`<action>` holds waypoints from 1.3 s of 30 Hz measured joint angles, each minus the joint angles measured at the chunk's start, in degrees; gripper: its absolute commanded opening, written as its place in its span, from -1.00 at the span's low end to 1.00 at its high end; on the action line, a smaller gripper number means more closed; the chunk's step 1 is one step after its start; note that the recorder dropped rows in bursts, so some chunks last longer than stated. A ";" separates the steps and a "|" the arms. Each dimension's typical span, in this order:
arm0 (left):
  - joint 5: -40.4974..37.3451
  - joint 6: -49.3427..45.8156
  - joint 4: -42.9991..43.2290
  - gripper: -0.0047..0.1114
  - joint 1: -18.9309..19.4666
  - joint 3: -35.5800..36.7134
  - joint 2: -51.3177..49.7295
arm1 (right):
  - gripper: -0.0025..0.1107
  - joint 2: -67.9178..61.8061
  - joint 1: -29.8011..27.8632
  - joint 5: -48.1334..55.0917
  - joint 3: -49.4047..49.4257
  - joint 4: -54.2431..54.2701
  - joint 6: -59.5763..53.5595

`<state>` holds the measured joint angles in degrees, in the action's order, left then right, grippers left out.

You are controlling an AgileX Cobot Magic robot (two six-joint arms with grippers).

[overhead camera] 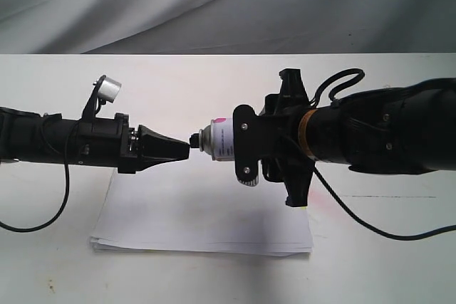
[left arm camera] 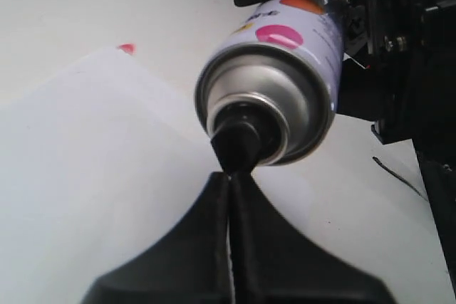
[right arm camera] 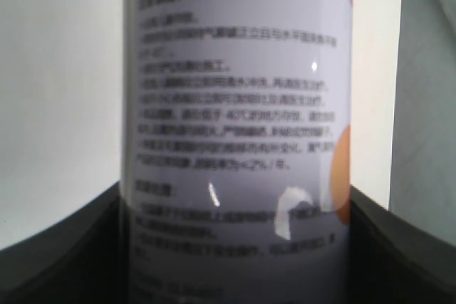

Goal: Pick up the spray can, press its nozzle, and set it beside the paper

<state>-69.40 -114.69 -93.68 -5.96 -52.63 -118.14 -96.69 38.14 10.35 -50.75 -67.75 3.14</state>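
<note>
Over table (overhead camera: 214,76), right hand (overhead camera: 244,144) holds spray can (overhead camera: 222,139), nozzle (overhead camera: 194,137) touching left hand (overhead camera: 182,149)

There is one spray can (overhead camera: 222,140), with one black nozzle (overhead camera: 194,138). One stack of white paper (overhead camera: 199,222) lies on one table (overhead camera: 57,275); its sheets cannot be counted. There are two arms, each with one end effector: the left end effector (overhead camera: 184,149) and the right end effector (overhead camera: 246,146).

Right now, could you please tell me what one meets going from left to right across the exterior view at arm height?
left arm → left end effector → nozzle → spray can → right end effector → right arm
</note>
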 measured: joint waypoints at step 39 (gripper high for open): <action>1.61 -3.34 -6.84 -0.92 -3.66 0.00 0.00 | -0.96 0.00 -0.48 1.46 0.46 0.46 -0.13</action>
<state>-67.78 -118.03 -100.52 -9.62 -52.63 -118.14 -96.69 37.66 11.81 -50.29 -67.28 3.01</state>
